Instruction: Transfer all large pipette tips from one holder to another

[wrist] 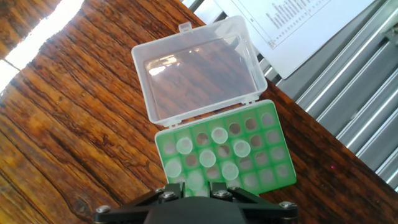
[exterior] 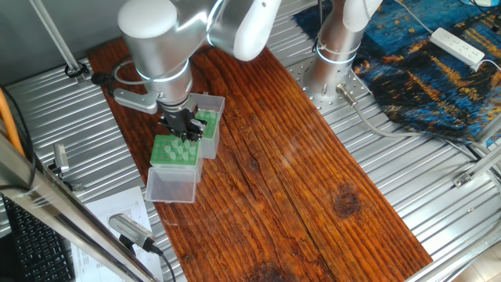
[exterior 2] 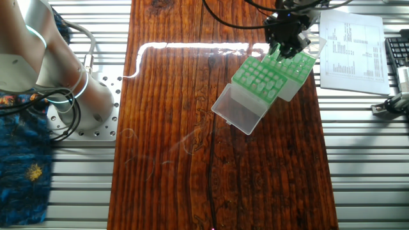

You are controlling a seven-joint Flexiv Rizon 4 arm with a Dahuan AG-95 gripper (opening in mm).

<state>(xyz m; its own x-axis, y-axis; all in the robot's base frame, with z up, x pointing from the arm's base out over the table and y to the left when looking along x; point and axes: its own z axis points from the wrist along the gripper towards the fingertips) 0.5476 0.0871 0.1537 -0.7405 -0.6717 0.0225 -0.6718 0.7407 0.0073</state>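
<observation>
Several translucent cone tips (wrist: 208, 157) fill a green grid rack (wrist: 273, 163); hand (wrist: 198, 188) grip unclear.

A long counter of dark reddish-brown, strongly grained wooden planks (exterior: 313, 172) lies across a bed of ribbed silver metal slats (exterior: 438, 180). A bright streak of glare from overhead light (exterior 2: 192, 46) runs across the wood near one end of the counter. Off one long edge a blue and yellow painted-pattern cloth (exterior: 427, 63) is spread over the slats, with a white power strip (exterior: 458, 45) lying on it. Off the opposite edge sit white printed paper sheets (exterior 2: 354, 45) and a black keyboard (exterior 2: 397, 54). A slanted silver metal bar (exterior: 55, 35) crosses one corner.
</observation>
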